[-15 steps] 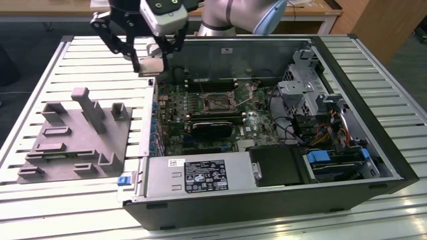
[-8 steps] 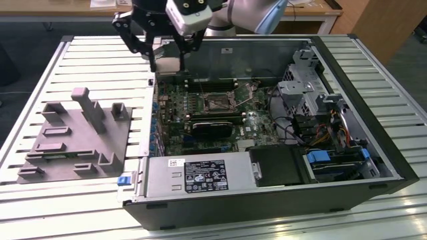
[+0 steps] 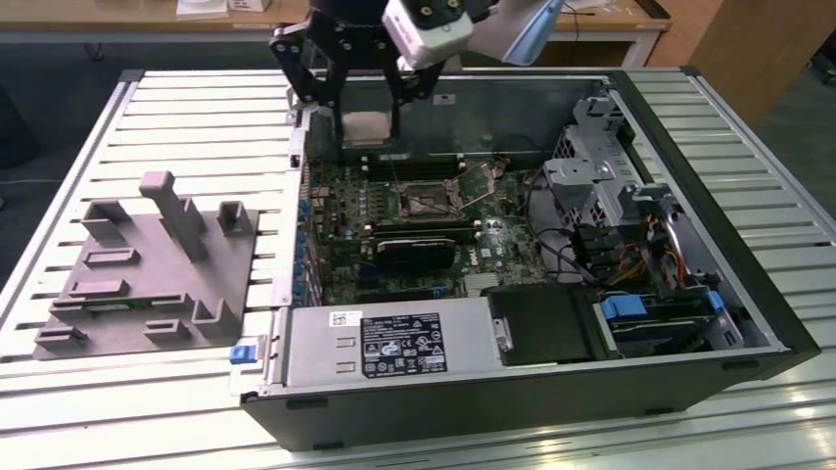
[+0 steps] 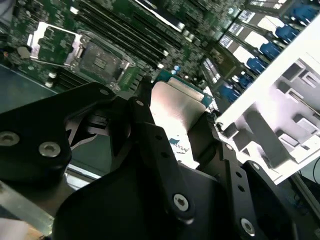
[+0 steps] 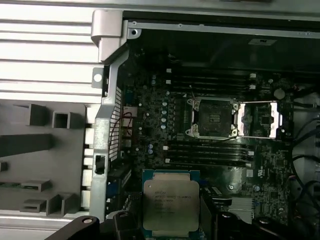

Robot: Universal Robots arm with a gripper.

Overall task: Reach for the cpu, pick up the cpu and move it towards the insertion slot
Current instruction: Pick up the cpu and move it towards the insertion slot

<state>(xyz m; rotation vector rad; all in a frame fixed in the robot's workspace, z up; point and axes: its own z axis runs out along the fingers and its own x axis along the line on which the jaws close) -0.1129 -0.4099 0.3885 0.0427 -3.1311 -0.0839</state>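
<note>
The cpu [image 5: 171, 205] sat pinched between the fingers of the gripper [image 3: 364, 125], lifted above the open computer case [image 3: 731, 255], near its back wall in the exterior view. The insertion slot [image 5: 212, 118] lay open on the green motherboard [image 3: 503, 240], well apart from the chip, its metal frame swung aside. The grey fixture [image 3: 137, 269] stood outside the case. Judged from this, pickup was done and the carry toward the socket was in hand; the approach would call for squaring the chip over the socket
</note>
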